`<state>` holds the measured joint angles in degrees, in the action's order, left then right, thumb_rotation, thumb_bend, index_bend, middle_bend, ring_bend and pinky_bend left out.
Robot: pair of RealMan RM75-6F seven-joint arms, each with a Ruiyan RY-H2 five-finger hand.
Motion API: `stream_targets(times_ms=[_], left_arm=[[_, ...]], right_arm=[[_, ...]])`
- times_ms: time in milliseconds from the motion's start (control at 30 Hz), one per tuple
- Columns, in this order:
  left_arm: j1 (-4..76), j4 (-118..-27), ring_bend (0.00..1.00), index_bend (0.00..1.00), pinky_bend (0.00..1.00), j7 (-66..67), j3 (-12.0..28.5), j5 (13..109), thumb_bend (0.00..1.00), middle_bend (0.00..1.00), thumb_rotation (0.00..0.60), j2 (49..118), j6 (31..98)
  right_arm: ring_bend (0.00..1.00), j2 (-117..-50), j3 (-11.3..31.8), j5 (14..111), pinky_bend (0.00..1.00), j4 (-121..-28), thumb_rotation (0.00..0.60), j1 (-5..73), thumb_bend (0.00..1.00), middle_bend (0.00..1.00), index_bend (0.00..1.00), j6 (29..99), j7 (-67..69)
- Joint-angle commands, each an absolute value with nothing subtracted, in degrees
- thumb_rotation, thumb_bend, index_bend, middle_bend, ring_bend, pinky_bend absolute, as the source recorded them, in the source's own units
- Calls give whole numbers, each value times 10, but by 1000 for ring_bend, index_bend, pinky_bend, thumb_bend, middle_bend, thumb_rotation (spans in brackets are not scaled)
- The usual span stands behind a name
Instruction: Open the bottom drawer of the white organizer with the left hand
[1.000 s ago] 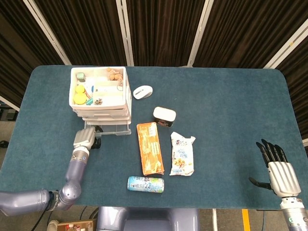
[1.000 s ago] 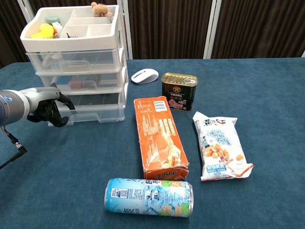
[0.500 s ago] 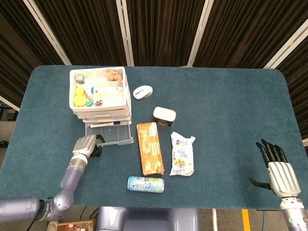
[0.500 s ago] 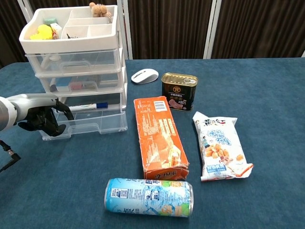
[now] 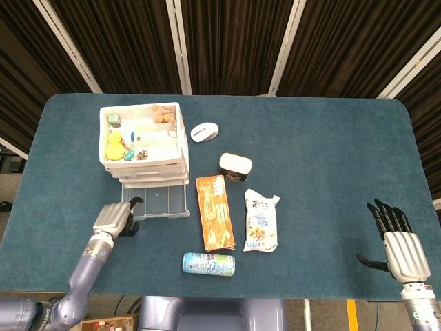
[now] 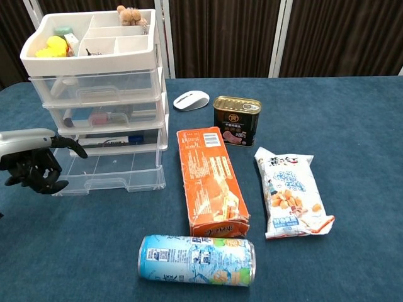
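Note:
The white organizer (image 5: 143,141) (image 6: 94,75) stands at the table's back left, small items in its top tray. Its clear bottom drawer (image 5: 155,202) (image 6: 110,171) is pulled far out toward me and looks almost empty. My left hand (image 5: 114,219) (image 6: 34,165) is at the drawer's front left corner, fingers curled in and one finger hooked over the drawer's left wall. A pen shows at the drawer's back, under the upper drawers. My right hand (image 5: 396,245) is held above the table's near right with fingers spread, holding nothing; the chest view does not show it.
Right of the open drawer lies an orange box (image 5: 214,212) (image 6: 211,179). Right of the box is a snack bag (image 5: 262,221) (image 6: 291,194), and beyond the box are a dark tin (image 5: 235,166) (image 6: 236,119) and a white mouse (image 5: 204,132) (image 6: 191,100). A drink can (image 5: 208,263) (image 6: 196,260) lies near the front edge.
My left hand has drawn back toward the table's front edge, and the bottom drawer has slid out with it from nearly closed to far open. The right hand has not moved.

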<state>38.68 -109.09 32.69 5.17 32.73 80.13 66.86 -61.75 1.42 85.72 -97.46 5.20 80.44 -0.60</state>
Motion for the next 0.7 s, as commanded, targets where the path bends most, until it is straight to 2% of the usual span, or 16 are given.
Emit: stream_targets(times_ms=[33,100,167,233,367,467,567,700], left_arm=[[369,-1098,297,22,499,356,13,379,106,298,600,777,709],[358,-1102,180,9,363,343,8,404,70,179,600,771,718],[343,-1105,121,12,296,321,2,442,69,127,600,763,732],[312,-1094,77,20,262,290,-19,532,68,103,600,751,775],[257,-1037,21,30,217,242,-68,688,69,83,600,736,855],[217,-1015,0,30,160,197,-99,758,69,45,600,715,900],[184,-989,0,24,120,175,-119,801,68,6,600,692,935],[148,-971,0,8,77,162,-128,807,63,0,600,672,952]], right_arm=[[0,-618,14,855,42,-975,600,52,102,0,0,803,-8],[0,-618,14,855,43,-975,600,52,102,0,0,803,-9],[0,-618,15,855,43,-975,600,52,102,0,0,804,-10],[0,-619,16,856,42,-973,600,52,102,0,0,806,-10],[0,-622,18,856,42,-968,600,53,101,0,0,808,-14],[0,-624,19,855,42,-966,600,53,101,0,0,809,-17],[0,-625,20,855,41,-966,600,52,101,0,0,812,-20],[0,-629,20,860,38,-962,600,50,101,0,0,820,-24]])
